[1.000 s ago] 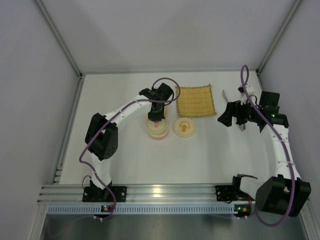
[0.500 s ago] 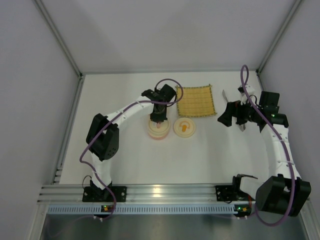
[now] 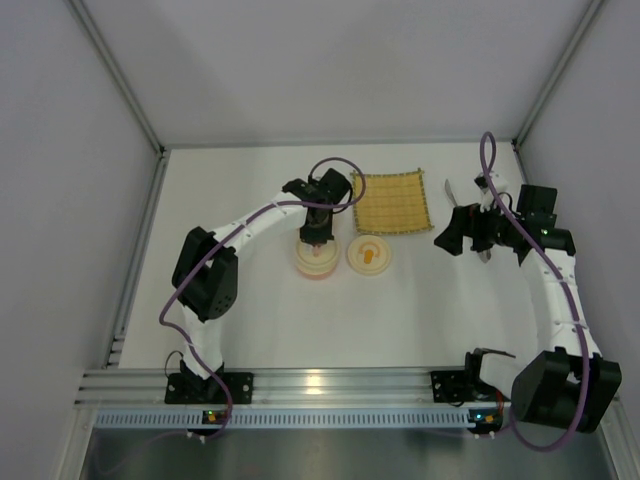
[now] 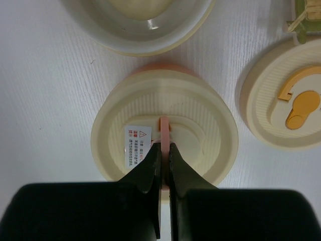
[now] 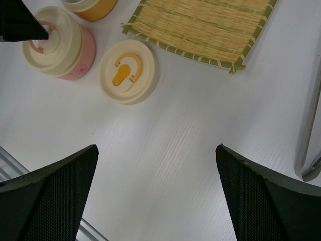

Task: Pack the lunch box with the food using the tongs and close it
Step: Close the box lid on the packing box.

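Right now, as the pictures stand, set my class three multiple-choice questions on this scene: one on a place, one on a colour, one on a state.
1. Where do the tongs lie?
A. on the bare table, right of the woven mat
B. on the woven mat
C. propped against the wall

2. What colour is the mark on the loose lid?
A. green
B. orange
C. blue

3. What is the left hand doing?
A. open above the woven mat
B. gripping the tongs
C. shut on the pink tab of the lid on the pink container

Answers:
1 A: the right wrist view shows them on white table past the mat's edge.
2 B: its keyhole-shaped mark is orange.
3 C: its fingers are pressed against both sides of the tab.
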`<state>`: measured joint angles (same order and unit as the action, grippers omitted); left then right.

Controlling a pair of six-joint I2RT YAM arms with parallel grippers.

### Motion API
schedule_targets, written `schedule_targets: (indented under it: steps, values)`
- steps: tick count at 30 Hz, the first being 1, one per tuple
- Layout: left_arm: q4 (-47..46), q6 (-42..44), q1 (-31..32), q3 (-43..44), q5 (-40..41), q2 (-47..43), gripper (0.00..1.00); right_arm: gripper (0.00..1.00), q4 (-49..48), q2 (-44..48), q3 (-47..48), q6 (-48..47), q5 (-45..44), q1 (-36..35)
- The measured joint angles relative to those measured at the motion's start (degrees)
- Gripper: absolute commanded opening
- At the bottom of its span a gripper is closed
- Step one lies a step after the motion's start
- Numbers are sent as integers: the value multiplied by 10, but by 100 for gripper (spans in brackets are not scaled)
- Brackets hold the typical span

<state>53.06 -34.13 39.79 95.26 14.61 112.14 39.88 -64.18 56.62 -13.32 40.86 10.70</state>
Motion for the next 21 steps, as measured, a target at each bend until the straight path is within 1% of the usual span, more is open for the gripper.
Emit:
schedule_targets:
  steps: [7,21]
  values:
    - [-1,2,-4,-13,-3,0,0,99,0,0,0,0,0,0]
    - [-2,13,-7,-13,-6,0,0,99,0,-1,-5,0,3,0]
